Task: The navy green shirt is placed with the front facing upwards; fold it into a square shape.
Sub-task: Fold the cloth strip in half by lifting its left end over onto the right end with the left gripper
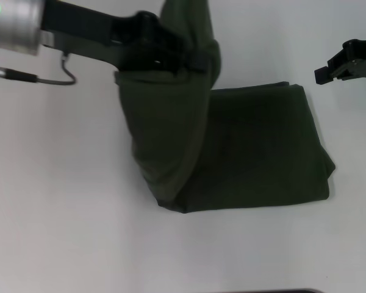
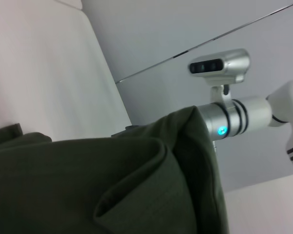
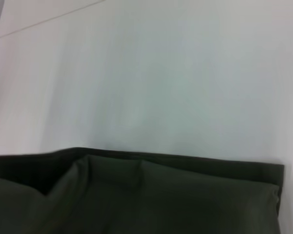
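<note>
The navy green shirt (image 1: 256,146) lies partly folded on the white table (image 1: 61,201), showing plain dark olive cloth with no letters in view. Its left part (image 1: 165,122) is lifted and hangs as a drape from my left gripper (image 1: 171,54), which is shut on the cloth above the shirt's far left corner. In the left wrist view the raised cloth (image 2: 88,185) fills the foreground. My right gripper (image 1: 330,68) hovers closed beyond the shirt's far right corner, apart from it. The right wrist view shows the shirt's folded edge (image 3: 185,163) lying flat.
The white table surrounds the shirt on all sides in the head view. My right arm's silver wrist with its camera (image 2: 219,66) shows in the left wrist view behind the lifted cloth. A dark strip (image 1: 280,291) marks the table's near edge.
</note>
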Robot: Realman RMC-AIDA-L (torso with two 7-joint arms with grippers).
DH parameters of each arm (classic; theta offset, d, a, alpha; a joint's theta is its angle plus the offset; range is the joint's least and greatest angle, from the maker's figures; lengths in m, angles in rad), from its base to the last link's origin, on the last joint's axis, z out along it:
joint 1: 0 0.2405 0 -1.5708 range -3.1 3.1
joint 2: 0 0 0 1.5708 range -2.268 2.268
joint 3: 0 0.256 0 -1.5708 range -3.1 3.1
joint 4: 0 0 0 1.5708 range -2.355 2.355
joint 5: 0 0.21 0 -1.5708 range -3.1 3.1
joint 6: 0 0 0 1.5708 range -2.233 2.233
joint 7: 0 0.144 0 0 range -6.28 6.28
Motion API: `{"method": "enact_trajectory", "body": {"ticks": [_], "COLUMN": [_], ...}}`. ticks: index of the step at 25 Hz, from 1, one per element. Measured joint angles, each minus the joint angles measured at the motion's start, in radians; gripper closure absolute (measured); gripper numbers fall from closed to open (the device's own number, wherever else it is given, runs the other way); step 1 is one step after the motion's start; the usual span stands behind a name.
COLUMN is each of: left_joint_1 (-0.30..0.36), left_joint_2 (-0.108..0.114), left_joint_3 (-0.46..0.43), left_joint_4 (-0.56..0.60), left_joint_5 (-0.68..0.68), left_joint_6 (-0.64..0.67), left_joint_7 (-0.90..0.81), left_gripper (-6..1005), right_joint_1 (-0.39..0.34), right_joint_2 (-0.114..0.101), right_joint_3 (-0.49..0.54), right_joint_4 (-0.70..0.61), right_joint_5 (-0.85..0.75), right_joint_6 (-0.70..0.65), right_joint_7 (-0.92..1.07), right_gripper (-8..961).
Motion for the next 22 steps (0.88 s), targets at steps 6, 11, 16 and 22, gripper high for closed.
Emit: {"method": "enact_trajectory", "body": {"ticks": [6,11,16,22], "left_joint_1": [-0.007,-0.028,-0.077,-0.131], "left_joint_2": [-0.046,-0.057,-0.063,-0.069], "left_joint_3": [0.131,0.258,0.374,0.427], "left_joint_4": [-0.017,-0.042,-0.067,-0.056], "left_joint_5": [0.012,0.024,0.065,0.069], "left_joint_6": [-0.123,-0.214,-0.275,-0.310], "left_joint_7": [-0.027,-0.096,-0.169,-0.193], "left_gripper": [888,887,887,887], "right_joint_1": [0.002,0.006,0.004,-0.003], "right_joint_2": [-0.001,0.004,0.005,0.005], "right_joint_3": [0.007,0.015,0.015,0.026], "right_joint_4": [-0.002,-0.003,-0.003,-0.022], "right_joint_5": [-0.017,-0.039,-0.043,-0.088], "right_joint_6": [-0.004,-0.003,0.004,0.020], "right_joint_7": [0.010,0.012,0.013,0.036], "right_gripper": [937,934,933,925]}}
